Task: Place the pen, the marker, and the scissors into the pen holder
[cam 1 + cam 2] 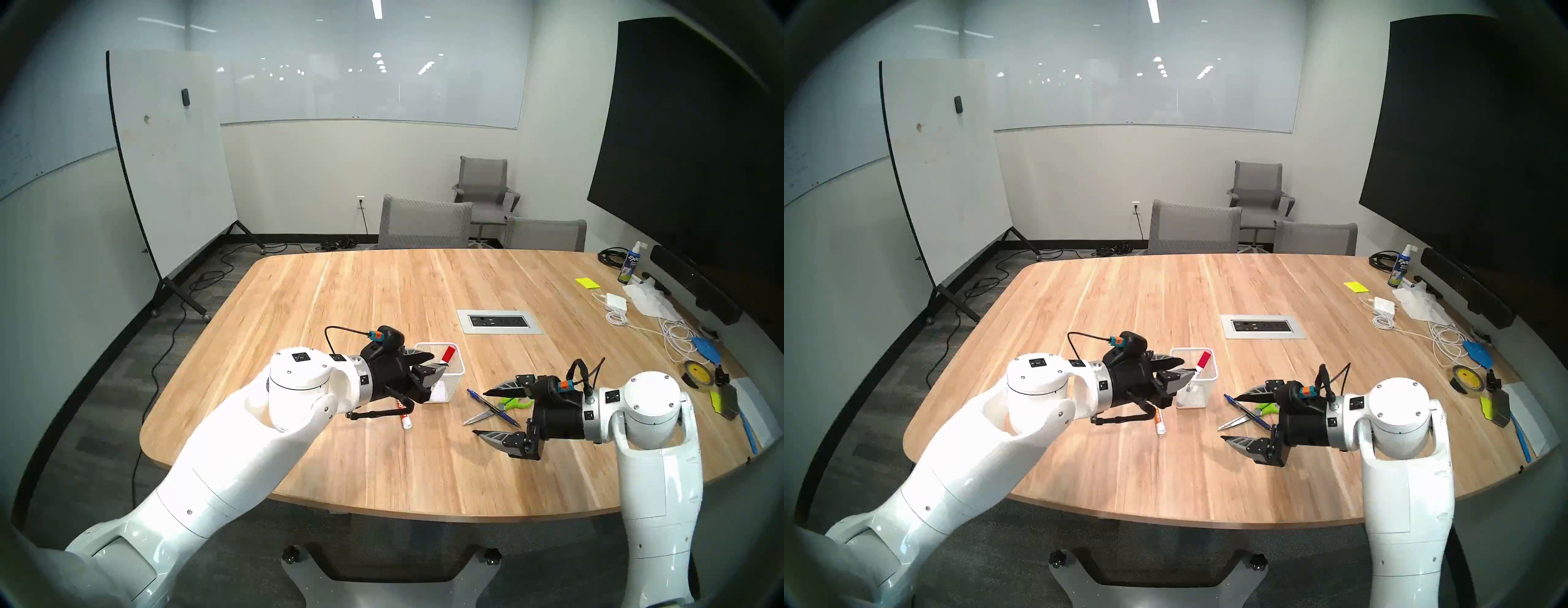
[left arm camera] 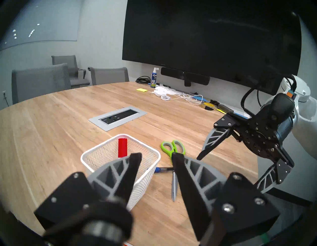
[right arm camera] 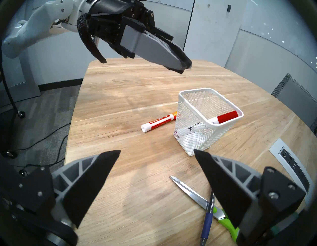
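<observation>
The white mesh pen holder (image 1: 445, 384) stands mid-table, with a red-capped white marker (image 3: 226, 117) leaning inside it. My left gripper (image 2: 156, 159) hovers just above the holder's near rim (image 2: 96, 151), open with nothing between its fingers. A second marker (image 3: 157, 123), white with a red label, lies on the table left of the holder, under my left wrist. To the holder's right the blue pen (image 3: 208, 218) lies across the green-handled scissors (image 2: 173, 149). My right gripper (image 1: 480, 412) is wide open and empty, low over the pen and the scissors' blades.
A grey power outlet panel (image 1: 499, 321) is set into the wooden table (image 1: 382, 297) behind the holder. Cables, a charger, a spray bottle (image 1: 629, 267), yellow notes and tape crowd the far right edge. Grey chairs stand at the far side.
</observation>
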`<act>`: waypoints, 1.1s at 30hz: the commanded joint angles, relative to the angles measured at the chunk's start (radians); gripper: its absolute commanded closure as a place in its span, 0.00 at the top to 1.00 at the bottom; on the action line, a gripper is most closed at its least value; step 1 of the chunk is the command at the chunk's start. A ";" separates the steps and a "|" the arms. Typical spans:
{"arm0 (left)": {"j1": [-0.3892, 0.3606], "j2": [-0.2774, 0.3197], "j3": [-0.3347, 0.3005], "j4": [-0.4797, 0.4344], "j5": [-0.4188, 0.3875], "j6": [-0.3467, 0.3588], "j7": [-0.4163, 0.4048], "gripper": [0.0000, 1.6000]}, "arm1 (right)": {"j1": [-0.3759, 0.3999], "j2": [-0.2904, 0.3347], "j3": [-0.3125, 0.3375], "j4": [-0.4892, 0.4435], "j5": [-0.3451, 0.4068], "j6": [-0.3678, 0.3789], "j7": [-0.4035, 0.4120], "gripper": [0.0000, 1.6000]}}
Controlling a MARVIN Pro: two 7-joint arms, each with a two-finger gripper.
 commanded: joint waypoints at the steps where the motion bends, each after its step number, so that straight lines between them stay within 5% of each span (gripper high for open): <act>1: 0.013 -0.064 -0.010 -0.091 -0.020 0.066 0.095 0.65 | 0.009 0.002 0.001 -0.013 0.004 0.000 0.000 1.00; 3: 0.024 -0.077 -0.013 -0.103 -0.025 0.094 0.133 0.69 | 0.009 0.002 0.001 -0.013 0.004 0.000 0.000 1.00; 8: 0.057 -0.104 -0.027 -0.122 -0.041 0.132 0.210 0.57 | 0.009 0.002 0.001 -0.013 0.004 0.000 0.000 1.00; 16: 0.096 -0.130 -0.041 -0.163 -0.058 0.155 0.294 0.57 | 0.009 0.002 0.001 -0.013 0.004 0.000 0.000 1.00; 18: 0.098 -0.131 -0.041 -0.167 -0.060 0.157 0.299 0.60 | 0.009 0.002 0.001 -0.013 0.004 0.000 0.000 1.00; 19: 0.105 -0.139 -0.041 -0.176 -0.063 0.165 0.319 0.71 | 0.009 0.002 0.001 -0.013 0.004 0.000 0.000 1.00; 22: 0.119 -0.151 -0.037 -0.191 -0.060 0.173 0.356 0.82 | 0.009 0.002 0.001 -0.013 0.004 0.000 0.000 1.00; 33: 0.178 -0.185 -0.038 -0.240 -0.057 0.191 0.469 0.92 | 0.009 0.002 0.002 -0.013 0.004 0.000 0.000 1.00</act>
